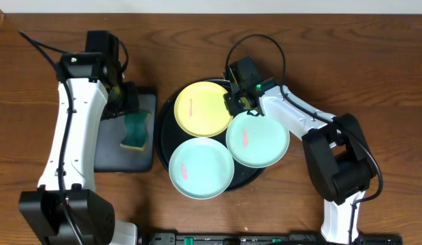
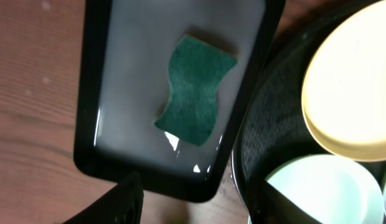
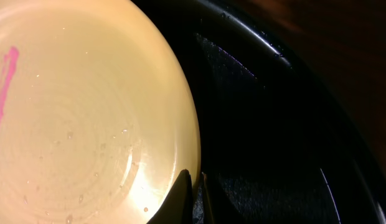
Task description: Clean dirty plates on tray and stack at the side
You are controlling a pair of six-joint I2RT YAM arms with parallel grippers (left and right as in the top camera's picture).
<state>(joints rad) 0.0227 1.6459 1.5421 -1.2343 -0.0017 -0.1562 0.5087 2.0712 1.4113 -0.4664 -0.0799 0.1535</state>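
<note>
Yellow plate (image 3: 87,112) rim at closed right pincer (image 3: 194,193) tips; left pincer (image 2: 199,196) open, well apart.

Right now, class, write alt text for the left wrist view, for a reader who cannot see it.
A wavy green sponge lies in a grey-floored rectangular black tray on a wooden table. At right, a round black tray holds a pale yellow plate and a mint plate, both partly out of frame.
</note>
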